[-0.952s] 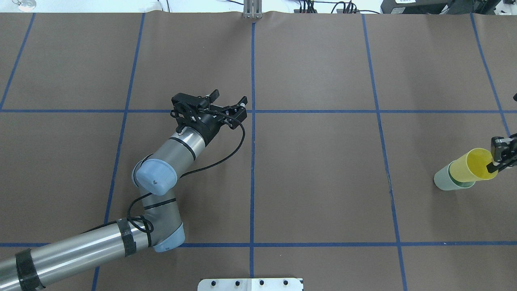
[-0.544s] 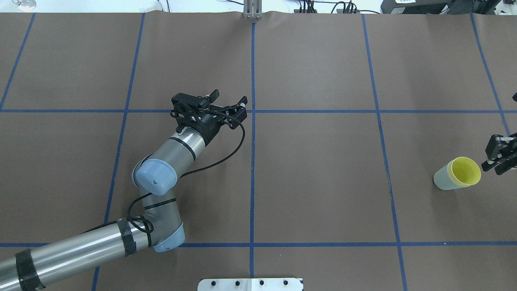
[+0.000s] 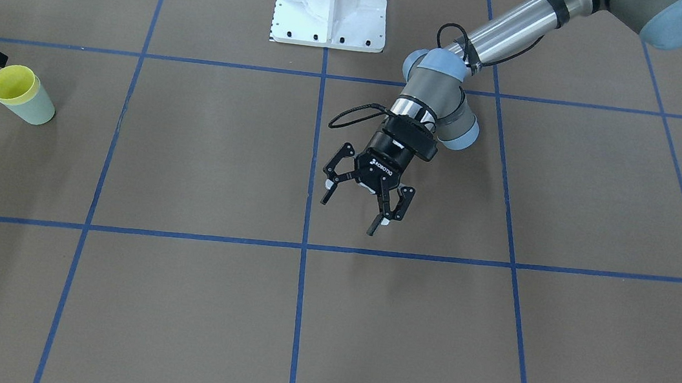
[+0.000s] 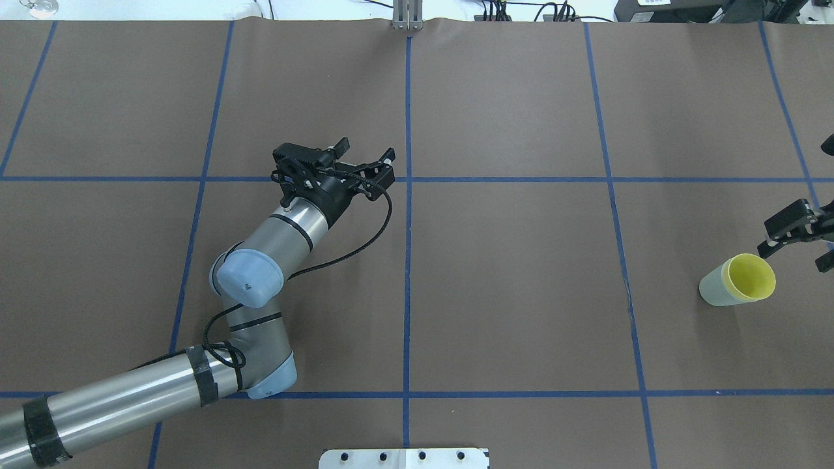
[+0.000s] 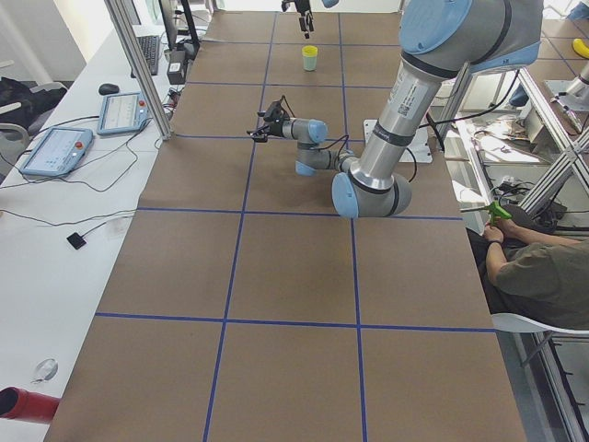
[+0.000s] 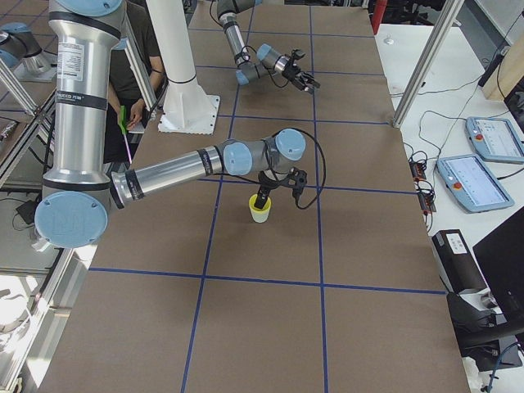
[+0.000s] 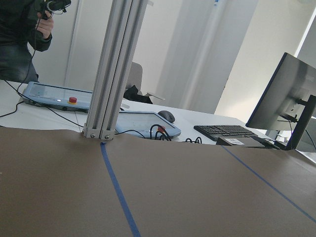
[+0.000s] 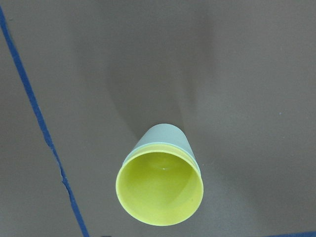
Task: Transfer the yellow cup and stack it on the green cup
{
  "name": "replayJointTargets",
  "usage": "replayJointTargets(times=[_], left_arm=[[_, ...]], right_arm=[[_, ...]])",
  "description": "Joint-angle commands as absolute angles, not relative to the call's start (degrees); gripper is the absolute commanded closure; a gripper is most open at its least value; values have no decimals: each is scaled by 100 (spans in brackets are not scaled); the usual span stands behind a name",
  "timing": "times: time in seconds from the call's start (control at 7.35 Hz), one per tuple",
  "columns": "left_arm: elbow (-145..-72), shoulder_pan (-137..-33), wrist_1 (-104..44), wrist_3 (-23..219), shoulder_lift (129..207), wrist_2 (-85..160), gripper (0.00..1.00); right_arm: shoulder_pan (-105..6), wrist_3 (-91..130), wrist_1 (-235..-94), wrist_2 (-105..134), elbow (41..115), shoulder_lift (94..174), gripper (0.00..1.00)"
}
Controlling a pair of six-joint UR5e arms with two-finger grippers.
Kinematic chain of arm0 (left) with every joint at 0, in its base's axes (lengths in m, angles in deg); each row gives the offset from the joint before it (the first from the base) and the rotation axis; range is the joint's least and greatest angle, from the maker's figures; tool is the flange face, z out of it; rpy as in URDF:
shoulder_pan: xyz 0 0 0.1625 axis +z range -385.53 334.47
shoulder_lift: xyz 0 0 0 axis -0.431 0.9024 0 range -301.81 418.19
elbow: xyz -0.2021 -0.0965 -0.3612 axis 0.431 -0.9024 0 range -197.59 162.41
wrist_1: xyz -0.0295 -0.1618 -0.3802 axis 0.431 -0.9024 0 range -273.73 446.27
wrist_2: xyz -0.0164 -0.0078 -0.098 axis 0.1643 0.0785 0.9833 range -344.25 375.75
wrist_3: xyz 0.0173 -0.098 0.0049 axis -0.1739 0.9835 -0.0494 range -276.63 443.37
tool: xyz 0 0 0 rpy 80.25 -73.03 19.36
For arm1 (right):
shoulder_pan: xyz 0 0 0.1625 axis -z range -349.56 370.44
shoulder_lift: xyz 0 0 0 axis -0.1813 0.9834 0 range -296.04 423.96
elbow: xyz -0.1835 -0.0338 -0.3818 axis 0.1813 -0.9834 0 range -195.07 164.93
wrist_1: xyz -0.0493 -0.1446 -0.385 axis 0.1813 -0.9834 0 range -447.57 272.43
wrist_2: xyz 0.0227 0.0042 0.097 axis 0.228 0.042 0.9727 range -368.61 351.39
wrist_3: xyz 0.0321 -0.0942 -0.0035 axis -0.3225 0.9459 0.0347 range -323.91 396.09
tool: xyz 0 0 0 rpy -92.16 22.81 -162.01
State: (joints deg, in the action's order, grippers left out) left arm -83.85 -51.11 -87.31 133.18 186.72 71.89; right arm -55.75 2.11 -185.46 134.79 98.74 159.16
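Nesting inside the green cup point(image 4: 715, 288), the yellow cup point(image 4: 752, 277) is standing at the counter's point(image 4: 521, 293) right end; the right pincer point(image 4: 792, 256) is hovering just above, spread apart, the left pincer point(image 4: 366, 148) likewise mid-counter.

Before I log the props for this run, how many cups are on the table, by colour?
yellow cup: 1
green cup: 1
Total: 2, with the yellow one nested inside the green one.

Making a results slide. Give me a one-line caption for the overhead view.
Yellow cup nested in the green cup at far right, right tool open above it; left tool open near centre.
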Motion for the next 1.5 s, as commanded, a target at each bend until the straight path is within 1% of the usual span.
replayJointTargets(times=[0.0, 0.14, 0.27, 0.41, 0.54, 0.82, 1.09, 1.36], left_arm=[[-8386, -5635, -7387, 13311, 18651, 7348, 1], [-8412, -5934, -6438, 13285, 18660, 7376, 1], [-8412, -6285, -5880, 13250, 18669, 7715, 0], [-8412, -6671, -5483, 13241, 18652, 8162, 0], [-8404, -7084, -5210, 13232, 18634, 8837, 0], [-8439, -7806, -3999, 13206, 18643, 10138, 0], [-8543, -8404, -2517, 12498, 18643, 11423, 0], [-8701, -9150, -1563, 11583, 18634, 12720, 0]], right_arm=[[-5574, 207, -17998, 12967, 9788, 15695, 0], [-5582, 199, -17855, 12738, 9674, 15503, 0], [-5583, 199, -17845, 12683, 9508, 15249, 0], [-5583, 199, -17845, 12552, 9306, 14985, 0], [-5583, 190, -17845, 12359, 9287, 14843, 0], [-5635, 207, -17845, 12261, 9208, 14737, 0], [-5723, 216, -17836, 12243, 9093, 14658, 0], [-5776, 225, -17845, 12243, 9084, 14649, 0]])
